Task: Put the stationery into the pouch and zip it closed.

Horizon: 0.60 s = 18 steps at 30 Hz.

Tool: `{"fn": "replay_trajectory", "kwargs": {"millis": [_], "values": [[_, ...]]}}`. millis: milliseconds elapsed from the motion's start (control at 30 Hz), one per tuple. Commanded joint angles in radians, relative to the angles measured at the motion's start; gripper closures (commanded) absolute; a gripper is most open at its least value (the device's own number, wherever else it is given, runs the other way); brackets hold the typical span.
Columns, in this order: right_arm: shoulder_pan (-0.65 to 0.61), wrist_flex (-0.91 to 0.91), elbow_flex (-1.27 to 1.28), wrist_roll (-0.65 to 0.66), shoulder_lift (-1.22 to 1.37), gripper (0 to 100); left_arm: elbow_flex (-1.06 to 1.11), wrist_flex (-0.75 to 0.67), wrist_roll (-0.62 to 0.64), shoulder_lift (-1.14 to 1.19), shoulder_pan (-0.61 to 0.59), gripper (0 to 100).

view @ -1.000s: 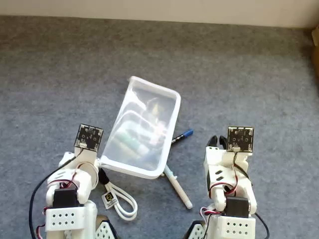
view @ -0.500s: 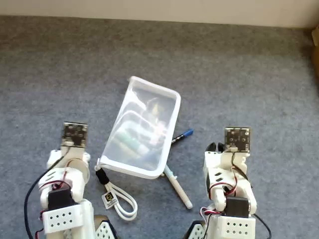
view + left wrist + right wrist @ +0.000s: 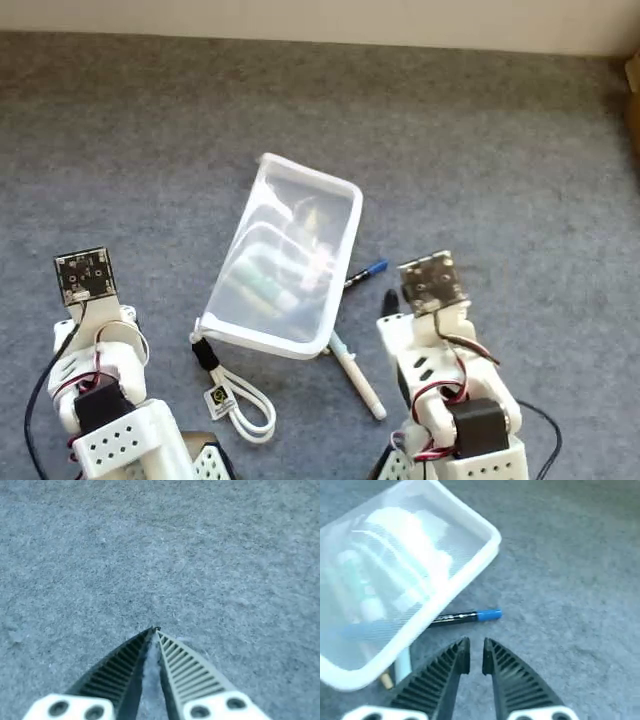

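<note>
Where the grey, carpet-like table meets a pale strip at its far edge, a broad stretch of its surface lies between that edge and the pouch. More of it runs out to the right of the arms.

The translucent pouch lies flat near the middle of the table. It is turned at a slant, with one short edge toward the far side and the other toward the arms. Pale green and white stationery shows dimly through its wall. I cannot tell whether the zip is open or drawn.

The left end effector hangs over bare table well to the left of the pouch. Its jaws are pressed together at the tips and hold nothing. The right end effector is near the pouch's right long edge, with its jaws a narrow gap apart and nothing between them.

A white pen lies on the table between the two arms. One end of it is tucked under the pouch's near right corner. A white looped cord with a black tag trails from the pouch's near left corner toward the near edge.

A blue-capped pen lies just ahead of the right end effector's tips. Its dark barrel goes under the pouch's rim and its cap points out onto open table.
</note>
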Motion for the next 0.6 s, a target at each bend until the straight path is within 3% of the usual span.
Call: {"fn": "replay_trajectory", "kwargs": {"millis": [0, 200, 400, 567], "values": [[-0.130, 0.033, -0.171, -0.037, 0.182, 95.0, -0.068, -0.017, 0.009, -0.013, -0.016, 99], [-0.341, 0.027, -0.243, -0.126, 0.378, 94.6, -0.067, -0.017, 0.008, -0.013, -0.015, 98], [-0.515, -0.028, -0.248, -0.219, 0.509, 87.8, -0.061, -0.015, 0.023, -0.013, -0.012, 78], [-0.644, -0.128, -0.248, -0.265, 0.648, 85.7, -0.059, -0.015, 0.114, -0.013, -0.015, 75]]}}
